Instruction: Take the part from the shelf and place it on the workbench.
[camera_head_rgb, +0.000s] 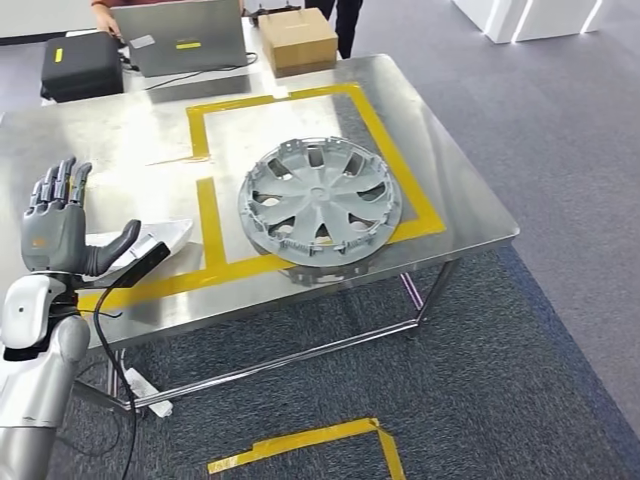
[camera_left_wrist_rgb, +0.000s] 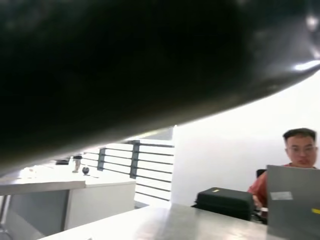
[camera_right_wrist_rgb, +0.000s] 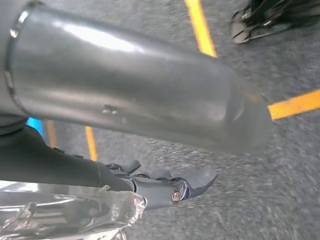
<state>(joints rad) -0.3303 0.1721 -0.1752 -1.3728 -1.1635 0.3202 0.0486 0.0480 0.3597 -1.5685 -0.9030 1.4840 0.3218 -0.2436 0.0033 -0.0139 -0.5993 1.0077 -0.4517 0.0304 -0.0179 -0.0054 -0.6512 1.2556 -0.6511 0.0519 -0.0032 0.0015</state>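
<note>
The left hand (camera_head_rgb: 56, 225) is raised at the workbench (camera_head_rgb: 468, 215) edge, fingers apart and holding nothing. The part (camera_head_rgb: 319, 200) — a grey wheel cover — lies flat to its right inside the yellow tape. Placement looks done (release complete); next, withdraw. The right hand (camera_right_wrist_rgb: 166, 182) hangs over the floor, fingers loosely extended, holding nothing.

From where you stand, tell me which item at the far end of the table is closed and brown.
The cardboard box, closed and plain brown, at the far right. The black case and the grey laptop to its left are not brown.
</note>
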